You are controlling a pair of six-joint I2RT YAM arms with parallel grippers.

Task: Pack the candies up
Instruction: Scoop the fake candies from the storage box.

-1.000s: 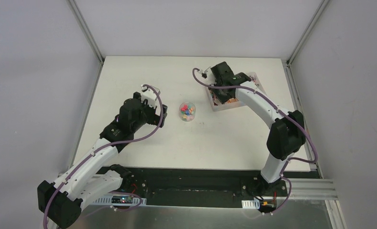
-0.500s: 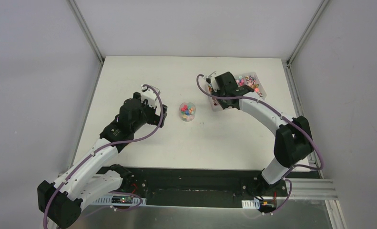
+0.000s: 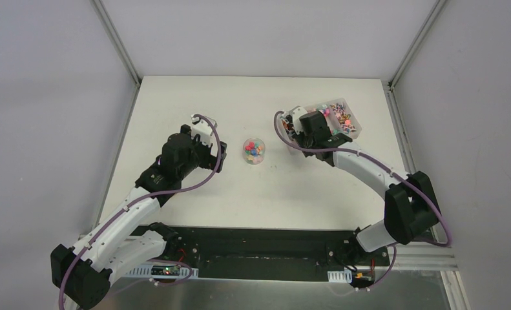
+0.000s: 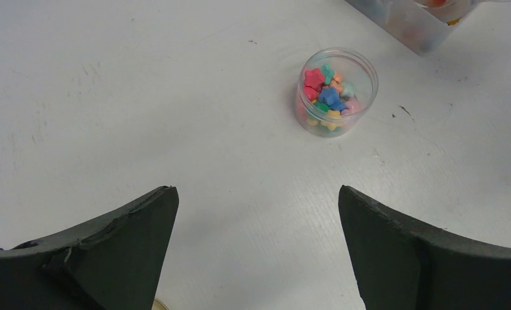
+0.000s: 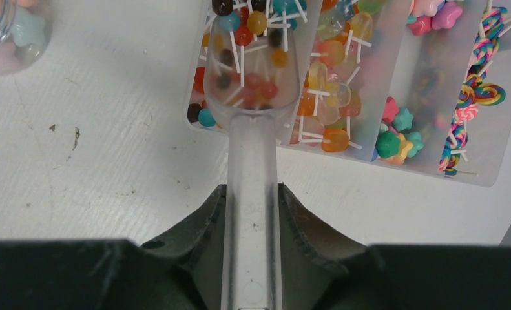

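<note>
— What sort of place is it?
— A robotics lab, by the look of it: a test cell. A bare white table (image 3: pixel 175 103) sits boxed in by plain grey panels (image 3: pixel 46 97) held in aluminium struts (image 3: pixel 117 42).
— What else shows it?
— The left arm (image 3: pixel 130 213) and right arm (image 3: pixel 362 168) are bolted to a black base plate (image 3: pixel 265 248) beside an aluminium rail (image 3: pixel 420 255). Purple cables (image 3: pixel 208 121) loop loose, and a bare circuit board (image 3: pixel 165 270) sits at the near edge.

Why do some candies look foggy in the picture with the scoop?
Right wrist view: the clear scoop lies over some candies, so those behind its plastic look dim and smeary; the ones beside it are sharp. Left wrist view: the jar is crisp, its shadow faint. Top view: candies are only coloured specks.
</note>
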